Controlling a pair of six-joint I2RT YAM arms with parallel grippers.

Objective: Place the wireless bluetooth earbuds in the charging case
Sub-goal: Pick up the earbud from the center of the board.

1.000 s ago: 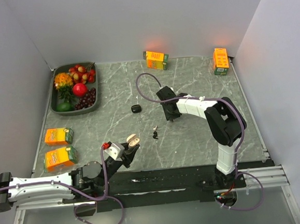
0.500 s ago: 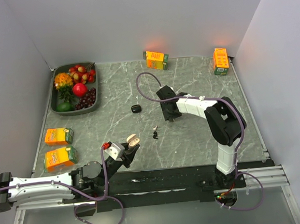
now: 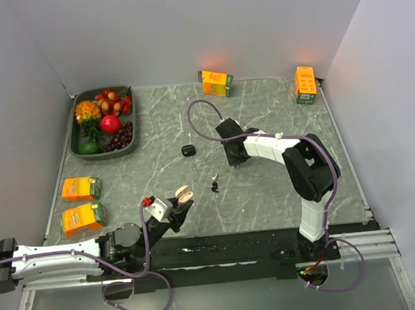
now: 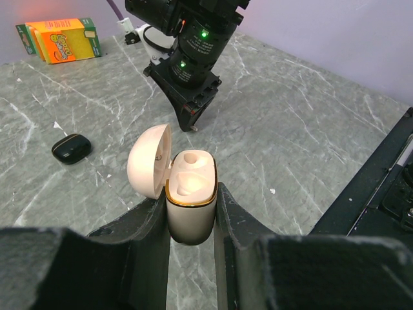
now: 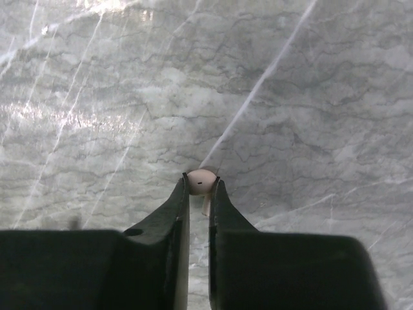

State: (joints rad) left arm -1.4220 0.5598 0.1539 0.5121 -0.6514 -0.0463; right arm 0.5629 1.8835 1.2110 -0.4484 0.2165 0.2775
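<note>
A cream charging case [image 4: 191,210] with a gold rim stands upright between my left gripper's [image 4: 191,223] fingers, lid swung open to the left and both sockets empty. From above, that gripper [image 3: 183,201] sits near the front of the table, left of centre. My right gripper [image 5: 200,186] points down at the marble and is shut on a whitish earbud [image 5: 201,179], whose stem hangs between the fingertips. In the top view this gripper [image 3: 234,161] is at mid-table. A second whitish earbud [image 3: 214,176] and a black earbud [image 3: 214,188] lie between the two grippers.
A closed black case [image 3: 187,150] lies left of the right gripper. A dark fruit tray [image 3: 101,155] fills the back left corner. Orange juice cartons stand at the back [image 3: 217,82], at the back right [image 3: 305,84] and in a pair at the left edge [image 3: 81,188].
My right gripper's jaws have closed onto the whitish earbud on the table. The left arm holds still with the open case.
</note>
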